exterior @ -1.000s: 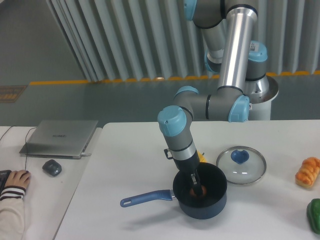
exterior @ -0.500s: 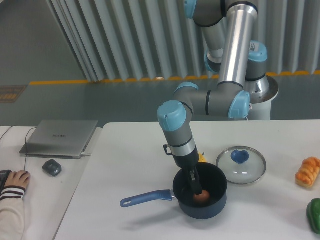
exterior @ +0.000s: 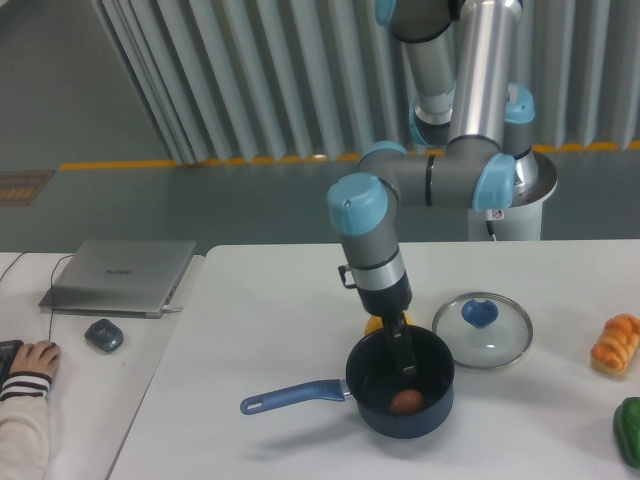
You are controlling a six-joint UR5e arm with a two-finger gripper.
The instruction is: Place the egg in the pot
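Observation:
A small brown-orange egg (exterior: 405,401) lies on the black bottom of the dark navy pot (exterior: 437,375), near its front wall. The pot's long blue handle (exterior: 293,395) points left across the white table. My gripper (exterior: 404,365) hangs over the pot's middle, just above and behind the egg, not touching it. Its dark fingers (exterior: 402,353) are seen almost edge on, so their spacing is unclear; nothing shows between them.
A glass lid with a blue knob (exterior: 482,329) lies right of the pot. A yellow fruit (exterior: 374,324) peeks out behind the gripper. Orange bread (exterior: 615,343) and a green item (exterior: 629,431) sit at the right edge. Laptop (exterior: 122,274), mouse (exterior: 104,335) and a person's hand (exterior: 33,357) are at left.
The egg has left the gripper and now rests on the pot's bottom. The gripper has risen and shifted slightly right, away from the egg.

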